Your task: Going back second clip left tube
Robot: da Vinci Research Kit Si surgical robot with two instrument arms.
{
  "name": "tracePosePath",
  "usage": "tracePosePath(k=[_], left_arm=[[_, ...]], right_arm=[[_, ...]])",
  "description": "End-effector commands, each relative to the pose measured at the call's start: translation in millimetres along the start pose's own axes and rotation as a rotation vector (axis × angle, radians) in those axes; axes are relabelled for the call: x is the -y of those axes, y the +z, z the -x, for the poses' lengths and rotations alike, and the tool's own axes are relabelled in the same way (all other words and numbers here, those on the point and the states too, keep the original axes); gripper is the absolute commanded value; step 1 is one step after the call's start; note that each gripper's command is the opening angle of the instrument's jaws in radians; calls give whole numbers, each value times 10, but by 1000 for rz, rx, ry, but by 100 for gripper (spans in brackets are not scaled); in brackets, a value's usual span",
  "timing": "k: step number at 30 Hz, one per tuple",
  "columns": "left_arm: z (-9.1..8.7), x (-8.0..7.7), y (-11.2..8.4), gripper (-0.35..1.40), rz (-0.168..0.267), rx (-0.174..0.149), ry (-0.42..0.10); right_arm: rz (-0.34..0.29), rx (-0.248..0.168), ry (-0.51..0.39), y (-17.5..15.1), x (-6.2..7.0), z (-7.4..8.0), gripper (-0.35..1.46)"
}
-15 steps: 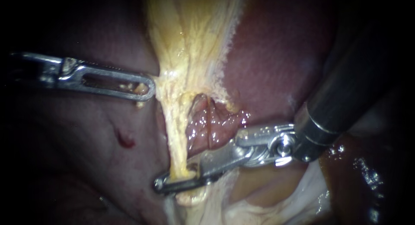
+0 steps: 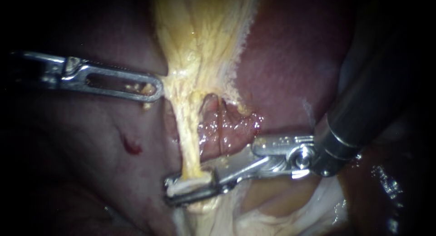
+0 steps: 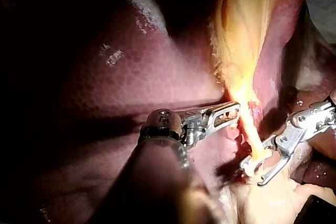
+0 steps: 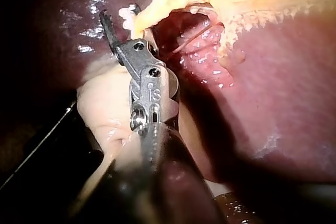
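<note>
1. Endoscope view:
   - The right instrument reaches in from the upper right on a dark, smooth shaft with a bright steel wrist.
   - Its two slim jaws stand slightly apart. The tube drops into the gap between them.
   - A small whitish clip sits across the tube there, between the jaws near their tips.
   - The tube is a thin, taut, waxy yellow strand. It runs down from a broad fibrous sheet of yellow tissue.
   - The left instrument shows a flat, slotted steel jaw. Its jaws are pressed together on the edge of the yellow tissue, which tents toward them.
   - A glossy red fold lies just beside the tube, and smooth maroon liver lies behind.

2. Left wrist view:
   - The left instrument's jaws lie together, pinching the yellow tissue where it narrows into the tube.
   - Ahead of them, the right instrument's jaws form a narrow V around the tube.
   - The pale clip lies inside that V.

3. Right wrist view:
   - The right instrument shows one dark, toothed jaw clearly, with the other mostly hidden behind it.
   - The white clip lies just beside the toothed jaw, at the yellow tube's lower end.
   - Soft pale tissue lies under the wrist, and wet liver lies beside it.
</note>
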Motion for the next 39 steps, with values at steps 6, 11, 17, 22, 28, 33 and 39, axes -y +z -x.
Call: tracePosePath(k=[6, 11, 17, 22, 28, 33, 39], left_arm=[[0, 1, 0, -35, 0, 0, 0], [0, 0, 0, -35, 0, 0, 0], [-1, 0, 1, -35, 0, 0, 1], [-1, 0, 1, -35, 0, 0, 1], [-1, 0, 0, -35, 0, 0, 1], [-1, -1, -1, -35, 0, 0, 1], [-1, -1, -1, -35, 0, 0, 1]], right_arm=[[20, -48, -8, 0, -2, 0, 48], [73, -54, -76, 0, -8, 2, 50], [123, -62, -154, -5, -23, 5, 50], [161, -69, -195, -15, -32, 7, 50], [175, -65, -229, -31, -27, 13, 50], [185, -106, -266, -66, -13, 20, 50], [216, -107, -294, -117, 2, 24, 50]])
